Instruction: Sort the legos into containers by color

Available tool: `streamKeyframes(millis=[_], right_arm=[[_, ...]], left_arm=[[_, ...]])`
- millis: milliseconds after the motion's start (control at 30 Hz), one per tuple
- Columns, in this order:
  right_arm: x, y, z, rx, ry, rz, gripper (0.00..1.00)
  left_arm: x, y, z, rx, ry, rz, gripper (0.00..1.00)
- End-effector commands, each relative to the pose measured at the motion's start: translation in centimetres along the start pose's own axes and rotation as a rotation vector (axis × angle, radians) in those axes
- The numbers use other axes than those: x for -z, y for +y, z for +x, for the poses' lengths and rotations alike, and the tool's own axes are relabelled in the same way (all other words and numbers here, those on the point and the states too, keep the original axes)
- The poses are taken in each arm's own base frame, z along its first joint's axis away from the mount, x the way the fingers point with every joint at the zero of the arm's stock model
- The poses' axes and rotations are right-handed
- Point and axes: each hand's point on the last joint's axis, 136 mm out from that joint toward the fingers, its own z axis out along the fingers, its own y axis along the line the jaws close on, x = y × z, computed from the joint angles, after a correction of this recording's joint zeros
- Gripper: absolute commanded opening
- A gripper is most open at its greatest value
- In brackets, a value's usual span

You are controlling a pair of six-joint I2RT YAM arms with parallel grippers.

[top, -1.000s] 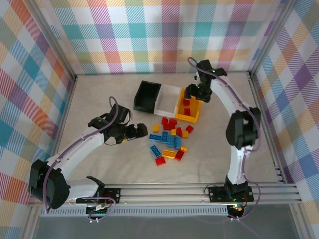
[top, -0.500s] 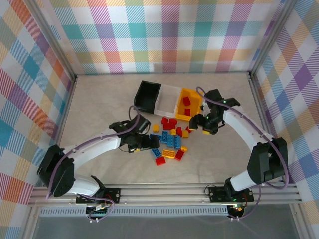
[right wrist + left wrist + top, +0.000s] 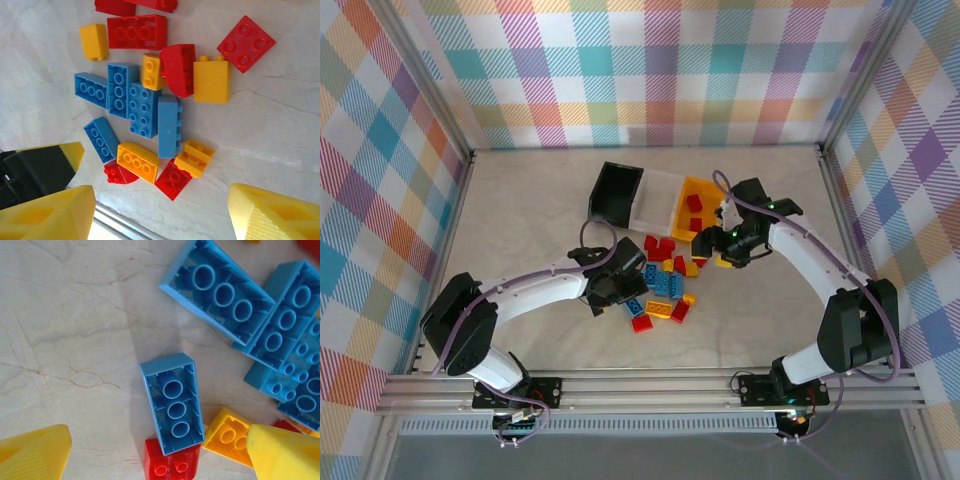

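Legos mostly lie loose in a mixed red, blue and yellow heap on the table, just in front of the bins. A couple of red bricks sit in the yellow bin. The white bin looks empty, and the black bin is too dark to judge. Sorting seems barely begun. Left gripper hangs wide open astride an upturned blue brick, holding nothing. Right gripper is partly open and empty above the heap.
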Motion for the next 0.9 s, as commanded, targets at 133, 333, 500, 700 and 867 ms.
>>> streamKeyframes(millis=[133,333,500,700,867], right_arm=[[0.5,0.6,0.8,0.005,-0.012,-0.044,0.7],[0.5,-0.1,2.3,-0.001,0.001,-0.028,0.7],[1.0,-0.1,2.8,0.001,-0.001,-0.029,0.7],[1.1,-0.2,2.8,-0.005,-0.001,-0.021,0.7],[0.8,-0.3,2.5,-0.009,-0.005,-0.018,0.7]], left_arm=[[-1.7,0.1,-0.1,0.068,-0.004,-0.083,0.89],[-3.1,-0.6,0.2,0.066,0.015,-0.081,0.85],[-4.4,-0.1,0.3,0.072,0.01,-0.081,0.81],[-5.9,-0.8,0.8,0.067,0.042,-0.075,0.74],[-5.8,-0.6,0.9,0.057,0.047,-0.085,0.63]])
